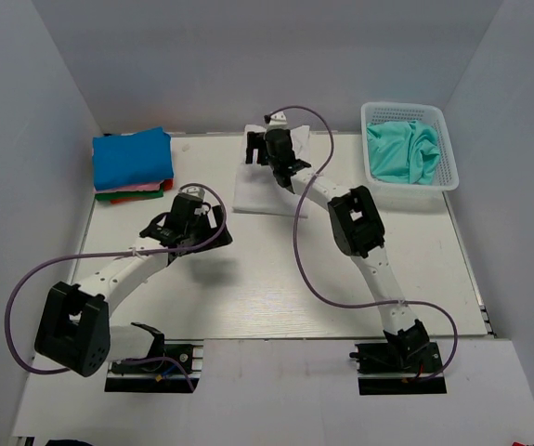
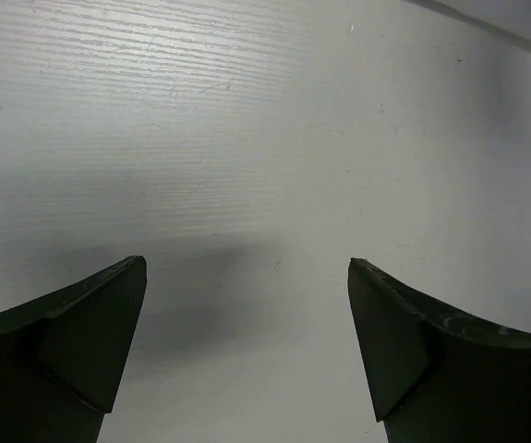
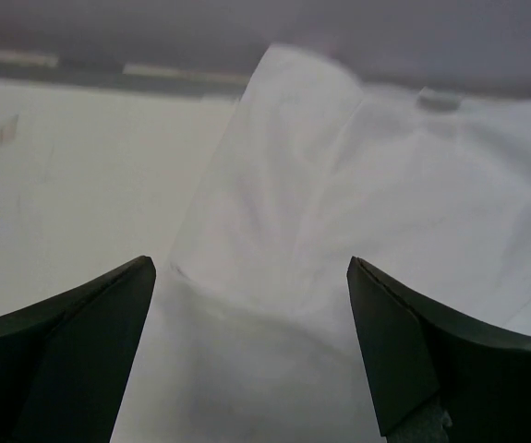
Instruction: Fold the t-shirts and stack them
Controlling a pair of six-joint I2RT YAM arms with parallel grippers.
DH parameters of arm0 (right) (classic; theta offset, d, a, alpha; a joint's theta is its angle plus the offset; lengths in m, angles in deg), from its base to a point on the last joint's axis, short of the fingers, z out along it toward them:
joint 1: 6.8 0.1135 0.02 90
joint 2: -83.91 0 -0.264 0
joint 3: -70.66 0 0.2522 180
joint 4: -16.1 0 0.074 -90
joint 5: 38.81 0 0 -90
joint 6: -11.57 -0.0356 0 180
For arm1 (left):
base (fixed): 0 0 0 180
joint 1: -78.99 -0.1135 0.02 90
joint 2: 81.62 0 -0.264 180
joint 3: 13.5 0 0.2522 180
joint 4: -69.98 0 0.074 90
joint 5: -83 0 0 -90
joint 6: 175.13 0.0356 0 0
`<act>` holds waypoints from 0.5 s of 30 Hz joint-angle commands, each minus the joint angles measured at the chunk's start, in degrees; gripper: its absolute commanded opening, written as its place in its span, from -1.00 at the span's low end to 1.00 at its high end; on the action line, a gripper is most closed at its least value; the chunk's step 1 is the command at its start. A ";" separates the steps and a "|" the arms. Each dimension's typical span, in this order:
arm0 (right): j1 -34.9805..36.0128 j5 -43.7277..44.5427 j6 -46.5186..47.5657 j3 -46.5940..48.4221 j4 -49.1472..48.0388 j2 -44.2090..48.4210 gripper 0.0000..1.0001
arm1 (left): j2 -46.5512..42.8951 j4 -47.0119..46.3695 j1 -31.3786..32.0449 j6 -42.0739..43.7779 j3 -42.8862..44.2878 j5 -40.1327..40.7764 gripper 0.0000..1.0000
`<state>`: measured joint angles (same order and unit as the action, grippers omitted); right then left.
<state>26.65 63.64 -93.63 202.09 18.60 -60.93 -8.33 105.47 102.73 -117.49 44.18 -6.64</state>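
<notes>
A white t-shirt [image 1: 259,193] lies partly folded at the back middle of the table. My right gripper [image 1: 271,153] hovers over its far end, open; in the right wrist view the white cloth [image 3: 330,185] fills the space below and between the spread fingers [image 3: 251,263], with nothing pinched. My left gripper [image 1: 190,204] is open over bare tabletop left of the shirt, and its wrist view [image 2: 247,263] holds table and an edge of the shirt at the top right. A folded stack sits at the back left, a blue t-shirt [image 1: 132,156] on top, with pink, red and green edges [image 1: 132,192] under it. A teal t-shirt [image 1: 404,151] lies crumpled in the basket.
The white lattice basket [image 1: 413,193] stands at the back right corner. Grey walls close in the table on the left, back and right. Purple cables loop from both arms over the table's near half. The arm bases are at the near edge.
</notes>
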 commanded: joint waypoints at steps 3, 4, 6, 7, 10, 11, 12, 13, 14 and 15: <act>-3.12 10.06 2.36 11.44 -9.55 -5.72 0.81 | -3.78 1.11 0.07 0.37 0.29 1.49 1.00; -3.30 9.70 2.72 11.79 -9.13 -5.63 0.81 | -3.78 1.11 0.07 0.89 0.29 2.01 1.00; -3.83 5.41 4.82 9.01 -7.64 -1.34 0.81 | -3.78 1.11 0.07 0.89 1.42 2.01 1.00; -4.01 4.52 5.61 5.42 -7.02 0.24 0.81 | -3.78 0.59 0.07 1.42 1.43 2.01 1.00; -3.49 2.06 7.91 -5.45 -2.98 13.22 0.81 | -2.29 -2.03 0.07 2.12 3.09 2.01 1.00; -3.57 2.05 7.30 -7.69 -1.49 17.70 0.81 | -0.72 -2.75 0.07 2.12 3.10 1.49 1.00; -3.83 1.88 3.20 -12.41 2.79 19.57 0.81 | 0.34 -3.36 0.07 2.12 4.23 1.49 1.00; -3.83 1.62 2.46 -17.51 3.96 24.20 0.81 | 1.75 -4.06 -0.45 2.91 5.90 0.96 1.00; -4.18 4.23 0.98 -20.08 5.89 28.51 0.81 | 3.15 -4.07 -0.46 3.44 7.13 0.26 1.00; -4.18 6.77 -4.34 -29.33 7.12 32.91 0.81 | 6.04 -4.07 -0.98 3.97 9.67 1.56 1.00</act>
<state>22.17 66.92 -90.59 183.29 22.71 -40.90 -5.75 104.62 102.56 -115.56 48.27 -5.62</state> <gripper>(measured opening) 0.904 0.997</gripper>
